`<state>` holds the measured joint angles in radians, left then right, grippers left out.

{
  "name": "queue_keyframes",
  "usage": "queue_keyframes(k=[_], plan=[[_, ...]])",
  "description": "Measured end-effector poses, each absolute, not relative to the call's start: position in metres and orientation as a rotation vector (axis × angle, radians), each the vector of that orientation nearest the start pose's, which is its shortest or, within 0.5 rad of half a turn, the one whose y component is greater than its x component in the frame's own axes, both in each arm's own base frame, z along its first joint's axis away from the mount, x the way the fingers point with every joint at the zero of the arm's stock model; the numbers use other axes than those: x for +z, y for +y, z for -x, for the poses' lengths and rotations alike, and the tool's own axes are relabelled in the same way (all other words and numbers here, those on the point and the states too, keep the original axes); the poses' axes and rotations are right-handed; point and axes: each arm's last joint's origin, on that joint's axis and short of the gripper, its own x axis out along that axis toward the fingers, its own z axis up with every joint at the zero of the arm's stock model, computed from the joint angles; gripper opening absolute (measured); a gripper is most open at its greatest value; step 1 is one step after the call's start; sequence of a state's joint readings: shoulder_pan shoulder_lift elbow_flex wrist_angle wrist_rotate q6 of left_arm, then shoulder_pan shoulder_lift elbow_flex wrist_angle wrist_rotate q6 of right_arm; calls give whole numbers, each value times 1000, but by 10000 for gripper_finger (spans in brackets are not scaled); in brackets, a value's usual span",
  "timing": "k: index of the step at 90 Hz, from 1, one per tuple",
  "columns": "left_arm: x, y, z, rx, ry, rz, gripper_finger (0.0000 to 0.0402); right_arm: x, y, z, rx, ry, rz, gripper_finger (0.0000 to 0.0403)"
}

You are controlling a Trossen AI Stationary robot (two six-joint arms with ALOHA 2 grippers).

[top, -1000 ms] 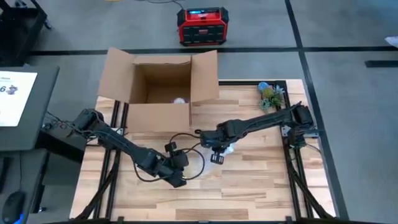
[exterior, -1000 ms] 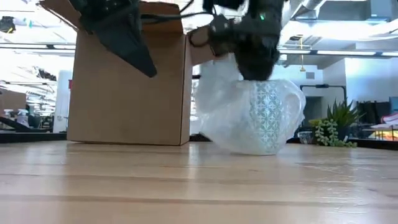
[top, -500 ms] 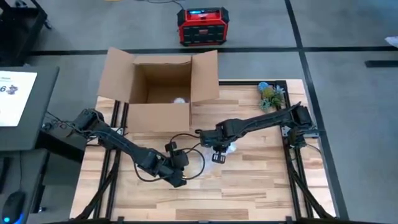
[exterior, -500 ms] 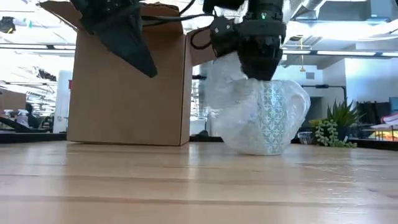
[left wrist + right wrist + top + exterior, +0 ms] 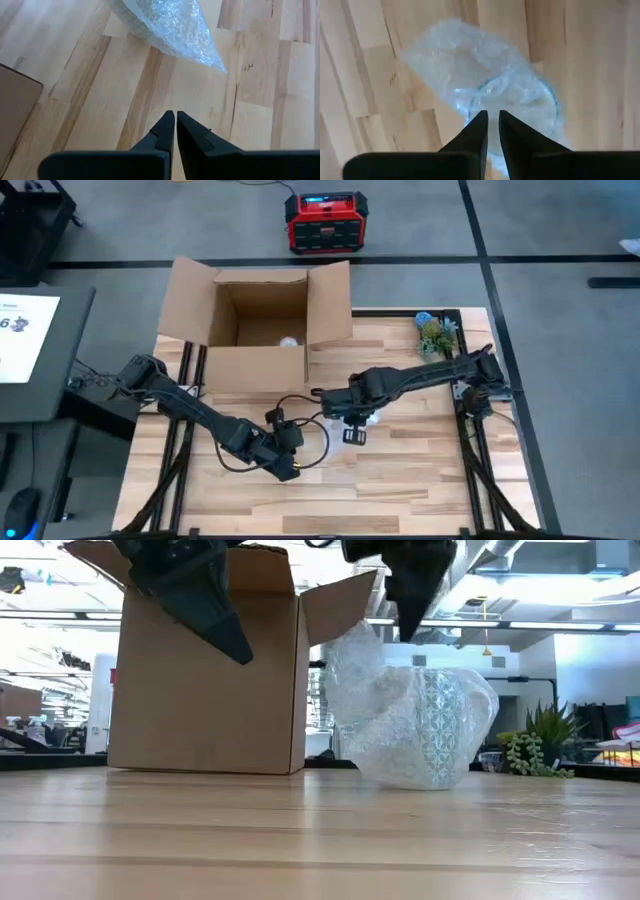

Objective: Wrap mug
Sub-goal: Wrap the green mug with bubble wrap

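While the high view hides most of the mug (image 5: 432,730) under the right arm, the low view shows it standing on the table (image 5: 300,840) just beside the cardboard box (image 5: 205,680), its blue lattice pattern showing through loose bubble wrap (image 5: 375,705). Directly above it hangs the right gripper (image 5: 491,122), fingers nearly pressed together and holding nothing. Closer to the box, the left gripper (image 5: 175,125) is likewise closed on nothing; no writing is legible.

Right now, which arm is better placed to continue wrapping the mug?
The right arm, probably. Its claw hangs directly above the bubble-wrapped mug, fingers nearly shut. The left claw, shut, sits farther away over bare table.
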<state>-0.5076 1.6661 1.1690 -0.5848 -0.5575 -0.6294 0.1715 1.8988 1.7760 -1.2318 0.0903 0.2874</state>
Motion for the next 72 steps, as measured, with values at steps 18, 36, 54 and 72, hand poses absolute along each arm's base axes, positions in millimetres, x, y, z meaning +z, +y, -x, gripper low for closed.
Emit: queue_keyframes(k=[18, 36, 54, 72], plan=[[221, -150, -297, 321, 861, 32, 0, 278, 56, -382, -111, 1243, -41, 3], [221, -150, -297, 320, 862, 31, 0, 241, 36, -375, -175, 1331, -79, 1], [220, -150, -297, 320, 861, 32, 0, 201, 27, -361, -223, 1415, -118, 0], [221, -150, -298, 318, 855, 36, 0, 180, 23, -357, -189, 1388, -155, 0]])
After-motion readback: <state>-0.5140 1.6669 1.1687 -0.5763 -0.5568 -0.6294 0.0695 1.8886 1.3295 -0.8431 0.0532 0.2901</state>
